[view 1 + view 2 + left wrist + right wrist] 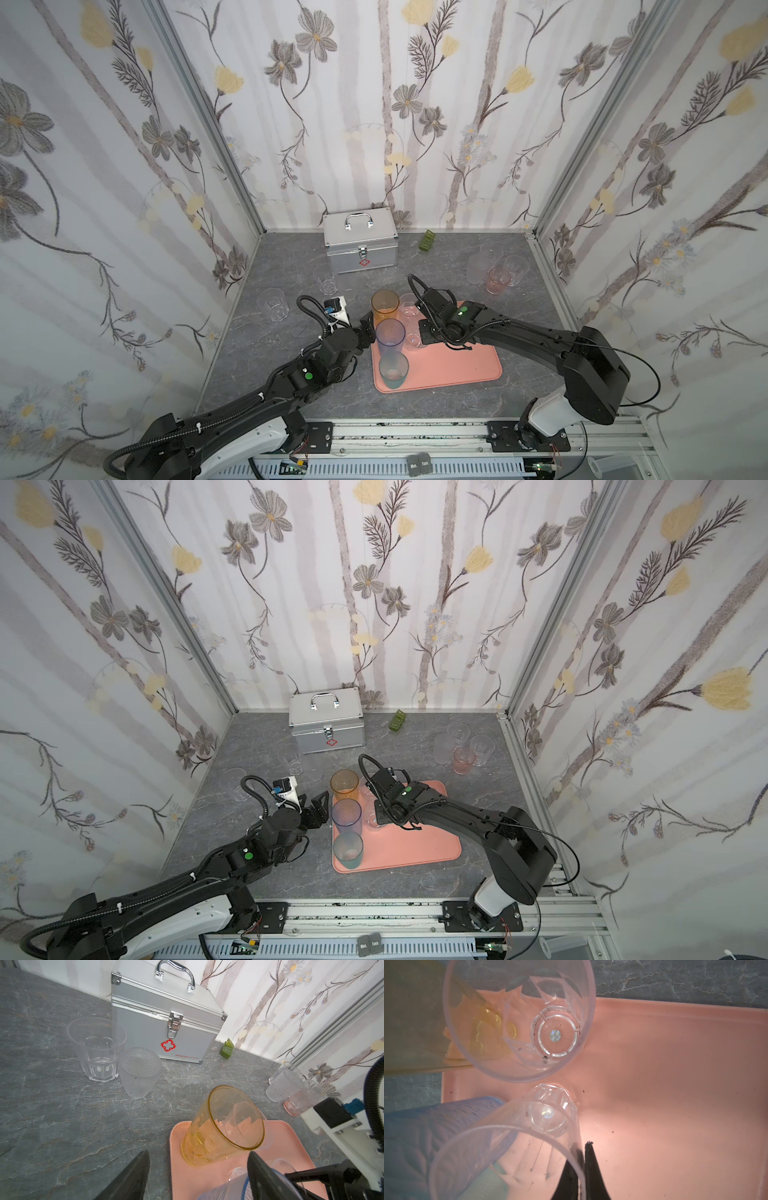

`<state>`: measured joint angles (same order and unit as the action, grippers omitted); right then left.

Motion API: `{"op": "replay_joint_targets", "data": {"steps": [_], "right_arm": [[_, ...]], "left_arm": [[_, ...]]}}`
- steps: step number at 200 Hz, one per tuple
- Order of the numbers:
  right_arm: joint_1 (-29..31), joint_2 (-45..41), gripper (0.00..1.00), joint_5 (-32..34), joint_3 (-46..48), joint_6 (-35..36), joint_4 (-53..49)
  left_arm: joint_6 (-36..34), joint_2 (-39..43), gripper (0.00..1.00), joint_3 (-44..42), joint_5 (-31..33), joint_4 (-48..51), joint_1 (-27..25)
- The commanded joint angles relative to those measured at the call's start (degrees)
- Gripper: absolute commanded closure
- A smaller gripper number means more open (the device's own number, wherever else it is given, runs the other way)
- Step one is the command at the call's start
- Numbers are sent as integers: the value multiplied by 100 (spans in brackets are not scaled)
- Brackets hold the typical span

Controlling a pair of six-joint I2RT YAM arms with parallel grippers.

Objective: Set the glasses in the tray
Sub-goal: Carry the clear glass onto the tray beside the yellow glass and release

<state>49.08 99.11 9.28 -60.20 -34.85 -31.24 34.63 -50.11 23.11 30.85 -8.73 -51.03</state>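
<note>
Glasses (390, 332): several on the pink tray (457, 361), others on the grey marbled desk (457, 266) between flowered walls (415, 124).
Right fingers (591, 1167) pinch a clear glass (546, 1113) by its rim; left fingers (133, 1178) spread, empty.

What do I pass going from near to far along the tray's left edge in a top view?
First the teal glass → blue glass → amber glass → then, beyond the tray, the silver case.
</note>
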Motion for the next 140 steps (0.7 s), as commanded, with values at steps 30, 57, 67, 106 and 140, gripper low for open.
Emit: {"op": "replay_joint_targets", "data": {"steps": [30,57,67,106,140], "right_arm": [[23,302,99,41,-184,38,-110],[18,283,99,126,-244,45,-215],[23,272,99,142,-263,64,-286],[47,138,98,142,-381,103,-559],[80,226,97,158,-463,119,-578]], "left_arm": [[-44,-31,23,-15,105,-111,3],[-33,58,23,-66,161,-111,-4],[-34,71,23,-79,165,-112,-3],[21,102,23,-107,132,-104,-3],[61,102,23,-103,107,-111,-2]]}}
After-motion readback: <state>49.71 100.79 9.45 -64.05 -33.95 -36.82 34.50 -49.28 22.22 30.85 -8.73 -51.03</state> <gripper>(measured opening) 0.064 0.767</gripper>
